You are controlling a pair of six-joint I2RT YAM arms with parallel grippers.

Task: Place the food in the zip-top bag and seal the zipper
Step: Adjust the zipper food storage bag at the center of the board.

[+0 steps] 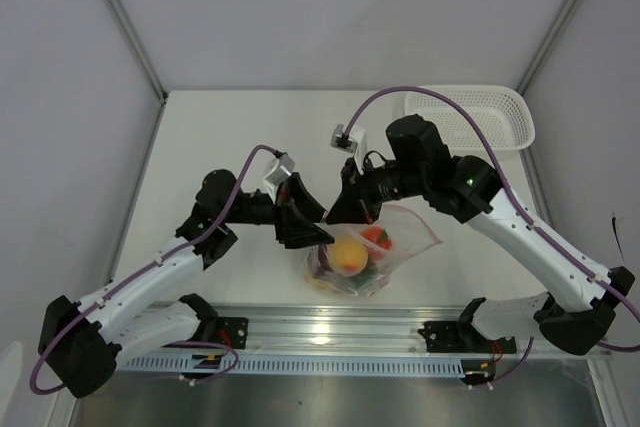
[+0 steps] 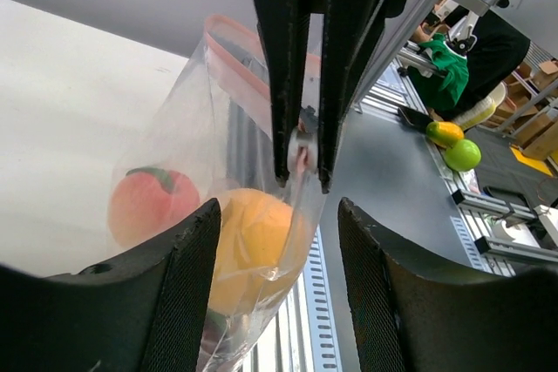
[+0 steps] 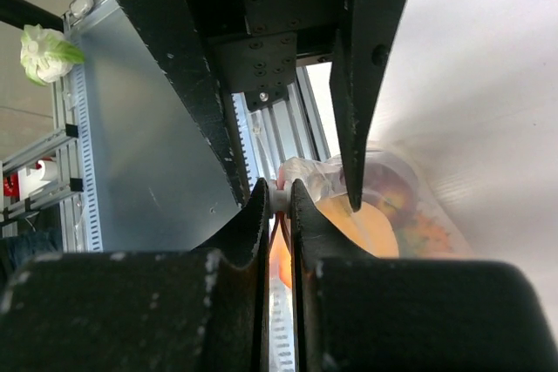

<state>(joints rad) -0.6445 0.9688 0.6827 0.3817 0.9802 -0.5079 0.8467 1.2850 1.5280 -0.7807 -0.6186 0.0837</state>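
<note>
The clear zip-top bag point(image 1: 405, 239) lies at the table's near middle with the toy food inside: a yellow-orange fruit point(image 1: 349, 255) and a red one point(image 1: 377, 237). In the left wrist view a pink peach point(image 2: 146, 204) and the yellow fruit point(image 2: 253, 241) show through the bag point(image 2: 196, 119). My right gripper point(image 1: 345, 215) is shut on the white slider of the pink-red zipper point(image 2: 234, 60), as the right wrist view point(image 3: 279, 196) shows. My left gripper point(image 2: 279, 215) is open, its jaws on either side of the bag's end just below the right fingers point(image 2: 283, 84).
A white mesh basket point(image 1: 470, 117) stands at the back right. An aluminium rail point(image 1: 330, 325) runs along the near edge, close under the bag. The two arms meet over the bag, fingers nearly touching.
</note>
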